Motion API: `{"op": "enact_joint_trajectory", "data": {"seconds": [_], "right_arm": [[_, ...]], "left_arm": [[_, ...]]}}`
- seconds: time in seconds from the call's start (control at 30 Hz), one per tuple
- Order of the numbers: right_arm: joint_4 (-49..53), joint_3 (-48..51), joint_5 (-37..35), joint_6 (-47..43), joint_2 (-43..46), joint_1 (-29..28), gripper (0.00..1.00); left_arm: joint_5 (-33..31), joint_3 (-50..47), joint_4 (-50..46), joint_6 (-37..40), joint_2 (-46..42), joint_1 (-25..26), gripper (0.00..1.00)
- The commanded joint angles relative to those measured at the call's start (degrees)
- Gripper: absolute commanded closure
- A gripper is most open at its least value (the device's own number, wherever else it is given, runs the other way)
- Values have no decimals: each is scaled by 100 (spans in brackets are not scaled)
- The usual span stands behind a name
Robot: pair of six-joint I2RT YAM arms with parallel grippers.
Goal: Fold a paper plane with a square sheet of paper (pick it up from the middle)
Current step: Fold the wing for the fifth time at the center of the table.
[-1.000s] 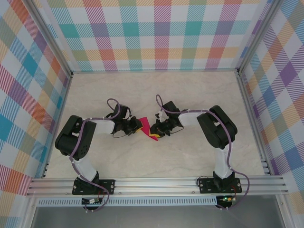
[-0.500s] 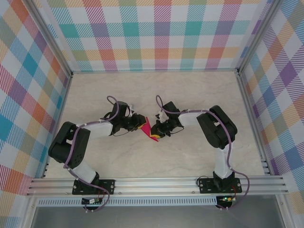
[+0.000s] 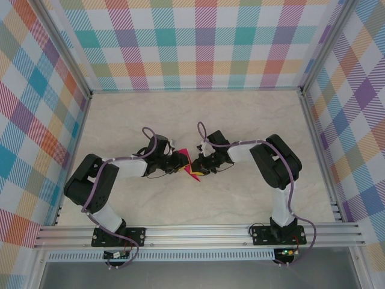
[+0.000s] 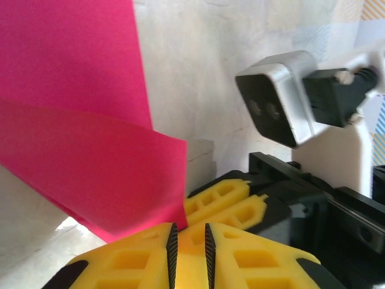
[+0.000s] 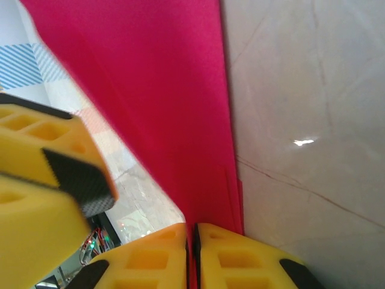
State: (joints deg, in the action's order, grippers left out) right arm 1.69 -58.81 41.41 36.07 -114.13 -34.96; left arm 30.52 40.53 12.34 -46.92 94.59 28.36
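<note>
Left arm has swung in toward the square sheet of paper (image 3: 192, 170) since a second ago; sheet is folded, standing on edge mid-counter; right end effector (image 5: 192, 232) is clamped on it, likely to steady it; left end effector (image 4: 188, 232) has jaws a slit apart at the flap, grip unclear; pale marbled counter (image 3: 240, 120); plaid walls (image 3: 198, 42).

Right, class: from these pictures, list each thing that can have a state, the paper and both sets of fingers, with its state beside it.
square sheet of paper: folded into overlapping layers, pinched at one edge.
right fingers: shut on the paper.
left fingers: slightly apart, the paper's corner beside their tips, not between them.
</note>
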Motion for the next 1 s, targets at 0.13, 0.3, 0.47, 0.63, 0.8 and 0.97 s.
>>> {"op": "enact_joint_trajectory", "data": {"seconds": [0.13, 0.3, 0.47, 0.63, 0.8, 0.97], "right_arm": [[22, 155, -400, -378, -249, -11, 86], [-6, 124, -286, -300, -231, -11, 82], [-24, 89, -214, -163, -38, -2, 80], [5, 115, -193, -40, 190, 19, 79], [184, 156, -193, -37, 414, 24, 76], [388, 176, -307, -57, 573, 31, 74]], "left_arm": [[-103, 58, 28, -19, 230, 56, 80], [-125, 151, -25, -19, 331, 56, 81], [-150, 196, -125, 8, 368, 56, 81], [-177, 181, -174, 16, 331, 56, 82], [-187, 174, -179, 26, 331, 57, 82], [-184, 172, -169, 38, 338, 56, 81]]}}
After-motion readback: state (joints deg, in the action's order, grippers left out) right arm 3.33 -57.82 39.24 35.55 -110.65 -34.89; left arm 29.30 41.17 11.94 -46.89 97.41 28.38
